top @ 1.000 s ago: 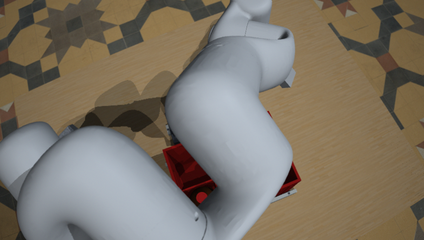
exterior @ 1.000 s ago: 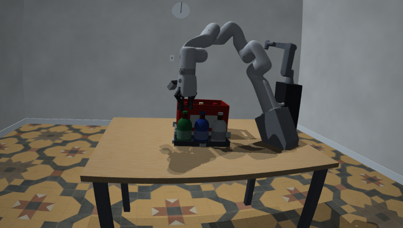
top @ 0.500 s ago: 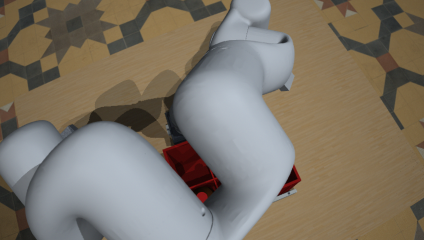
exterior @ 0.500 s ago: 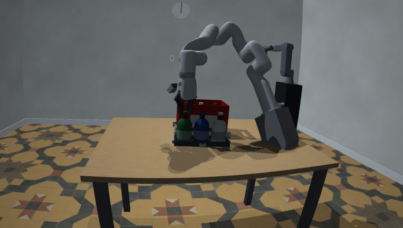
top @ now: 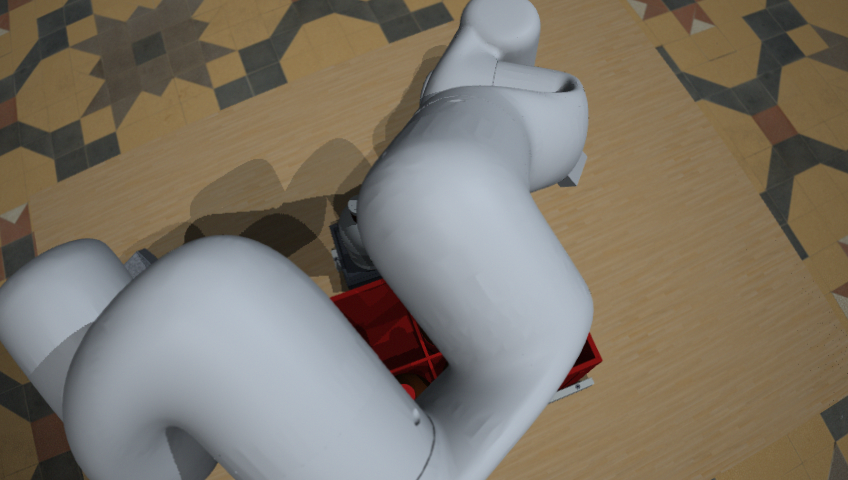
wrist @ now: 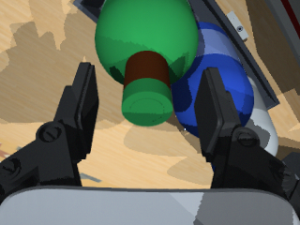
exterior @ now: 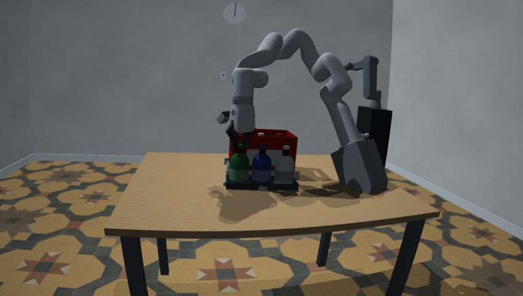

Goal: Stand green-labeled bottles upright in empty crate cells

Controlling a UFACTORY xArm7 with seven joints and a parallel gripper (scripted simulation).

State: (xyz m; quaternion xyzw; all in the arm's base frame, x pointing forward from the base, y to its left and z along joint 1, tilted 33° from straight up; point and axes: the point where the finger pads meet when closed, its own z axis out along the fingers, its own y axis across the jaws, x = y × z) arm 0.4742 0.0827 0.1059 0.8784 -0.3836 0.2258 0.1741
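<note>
Green bottle (wrist: 146, 25) upright on tray (exterior: 263, 186), frame centre, before red crate (exterior: 286, 140) | tool (wrist: 150, 109) partly open, empty, straddling its cap | risk: off-centre descent nudges the touching blue bottle (wrist: 228, 82), toppling it.

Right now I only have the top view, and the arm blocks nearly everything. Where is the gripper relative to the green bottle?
Observer: Right above it. In the wrist view the cap of the green bottle sits between the fingers of the open gripper, with a gap on each side.
Operator: Holding anything?
Observer: No, nothing is gripped.
Operator: What else is on the tray?
Observer: The exterior view shows a blue bottle and a clear bottle upright beside the green one on the tray, in front of the red crate.
</note>
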